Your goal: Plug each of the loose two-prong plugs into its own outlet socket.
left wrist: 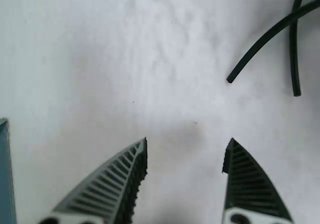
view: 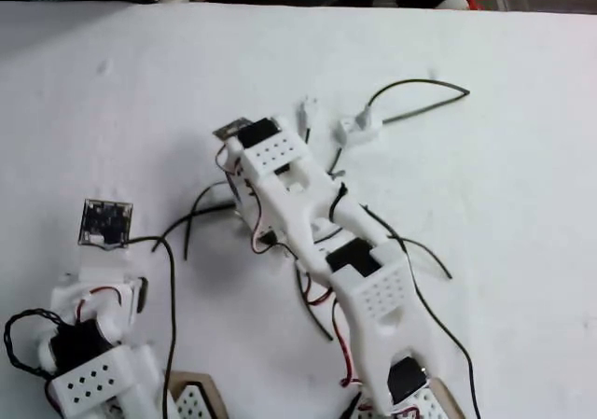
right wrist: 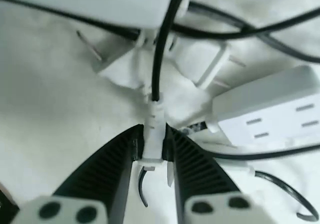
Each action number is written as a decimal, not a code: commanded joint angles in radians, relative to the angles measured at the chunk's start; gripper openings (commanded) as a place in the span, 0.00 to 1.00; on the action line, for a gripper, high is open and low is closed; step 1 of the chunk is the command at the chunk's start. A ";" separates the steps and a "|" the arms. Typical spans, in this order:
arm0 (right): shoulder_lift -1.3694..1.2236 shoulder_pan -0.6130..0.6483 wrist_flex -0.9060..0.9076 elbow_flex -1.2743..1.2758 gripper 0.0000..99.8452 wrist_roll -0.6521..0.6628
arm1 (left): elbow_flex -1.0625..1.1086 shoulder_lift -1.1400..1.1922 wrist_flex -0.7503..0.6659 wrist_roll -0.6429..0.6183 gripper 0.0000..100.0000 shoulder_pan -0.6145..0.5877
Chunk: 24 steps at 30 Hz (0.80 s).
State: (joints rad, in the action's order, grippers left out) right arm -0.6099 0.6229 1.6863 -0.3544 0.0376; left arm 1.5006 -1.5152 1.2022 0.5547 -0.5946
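Observation:
My right gripper (right wrist: 153,156) is shut on a small white plug (right wrist: 152,134) whose black cord (right wrist: 159,59) runs up from it. Just beyond lie a white outlet block (right wrist: 280,109) with paired slots, and two more white two-prong plugs (right wrist: 116,59) (right wrist: 205,64) flat on the table. In the high view the right arm (view: 317,223) stretches to the table's middle; a white plug (view: 359,126) with a looping black cord (view: 424,85) lies beyond it. My left gripper (left wrist: 187,154) stands open over bare table, nothing between its fingers.
Two loose black cable ends (left wrist: 230,78) (left wrist: 296,91) lie on the white tabletop (left wrist: 125,59) ahead of the left gripper. The left arm (view: 89,354) sits at the near left corner. Black and red wires (view: 191,216) trail between the arms.

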 commanded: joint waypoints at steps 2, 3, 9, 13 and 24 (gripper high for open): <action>0.157 0.018 0.030 -0.023 0.02 0.005 | -0.002 -0.008 -0.017 -0.002 0.25 0.005; 0.206 0.019 0.030 -0.005 0.02 0.005 | -0.002 -0.008 -0.018 -0.002 0.25 0.005; 0.559 0.008 0.027 0.176 0.02 0.005 | 0.008 -0.008 -0.020 -0.002 0.25 0.005; 0.820 -0.050 -0.002 0.356 0.02 0.005 | 0.008 -0.008 -0.020 -0.002 0.25 0.007; 1.417 -0.249 -0.398 1.003 0.02 0.091 | -0.049 -0.008 -0.011 -0.008 0.25 0.070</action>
State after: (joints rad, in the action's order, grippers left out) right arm 0.6713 0.4204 1.3901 0.5278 0.1174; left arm 1.5098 -1.5152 1.2022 0.5547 -0.5792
